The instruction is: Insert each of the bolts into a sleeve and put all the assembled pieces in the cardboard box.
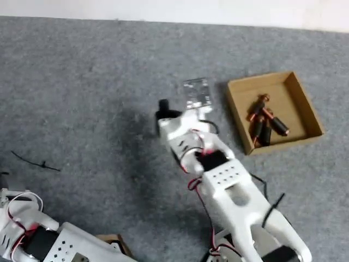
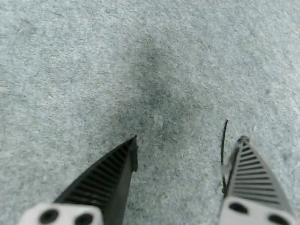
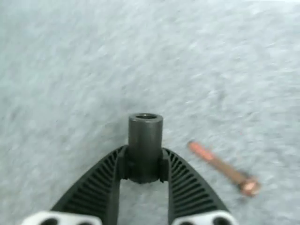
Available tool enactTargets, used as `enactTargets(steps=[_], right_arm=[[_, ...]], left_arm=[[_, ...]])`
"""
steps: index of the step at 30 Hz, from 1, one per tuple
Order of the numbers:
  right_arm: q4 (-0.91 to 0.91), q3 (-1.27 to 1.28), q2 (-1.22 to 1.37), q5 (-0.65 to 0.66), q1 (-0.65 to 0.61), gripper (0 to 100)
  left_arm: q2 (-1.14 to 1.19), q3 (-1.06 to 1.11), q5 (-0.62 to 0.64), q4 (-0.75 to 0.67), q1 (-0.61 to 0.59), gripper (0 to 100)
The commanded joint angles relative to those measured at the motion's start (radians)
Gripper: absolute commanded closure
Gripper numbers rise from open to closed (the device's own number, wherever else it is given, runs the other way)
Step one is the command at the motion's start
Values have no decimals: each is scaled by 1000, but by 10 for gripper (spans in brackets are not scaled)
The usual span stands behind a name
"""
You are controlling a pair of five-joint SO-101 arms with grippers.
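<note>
R arm [image 1: 229,180] is stretched from the near edge out toward mid-table, wrist pitched down. R gripper [image 3: 144,164] is clamped on a dark sleeve [image 3: 145,138], fingers tight on both sides, the sleeve's open end poking out past the tips. L arm [image 1: 38,240] sits tucked low at the near-left corner. L gripper [image 2: 187,145] is spread wide, pointing down.

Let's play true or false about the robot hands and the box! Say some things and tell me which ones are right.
1. The right hand holds a dark sleeve. True.
2. The bolt is already inside that sleeve. False: it lies on the grey carpet beside it.
3. The cardboard box is empty. False: assembled pieces lie in it.
4. The left hand is open and holds nothing. True.
</note>
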Motion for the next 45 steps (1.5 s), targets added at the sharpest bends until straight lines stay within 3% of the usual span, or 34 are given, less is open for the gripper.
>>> enactTargets(steps=[1, 7, 8, 11, 13, 21, 25, 30, 33, 36, 40, 45], right_arm=[[-64, 39, -97, 11, 85, 994], [-73, 163, -223, 11, 196, 994], [-73, 188, -252, 11, 216, 994], [-73, 265, -361, 11, 295, 994], [-73, 315, -443, 11, 349, 994], [-67, 550, -774, 18, 506, 994], [-67, 645, -924, 101, 524, 994], [-56, 739, -1075, 114, 533, 994], [21, 748, -1139, 114, 536, 994], [68, 750, -1190, 115, 536, 994], [76, 753, -1219, 117, 538, 994], [73, 776, -1227, 176, 541, 994]], left_arm=[[-15, -5, -9, -5, 61, 695], [-13, 1, -14, 3, 182, 695], [-13, 8, -51, 3, 196, 693], [-13, 39, -334, 3, 255, 694], [-13, 38, -422, 3, 349, 695], [-15, -163, -427, -5, 499, 695], [-7, -305, -511, 3, 728, 700], [-4, -377, -753, -3, 1072, 864], [8, -375, -766, -25, 1254, 869], [142, -381, -764, -86, 1394, 831], [499, -435, -763, -259, 1511, 819], [1064, -725, -767, -305, 1626, 819]])
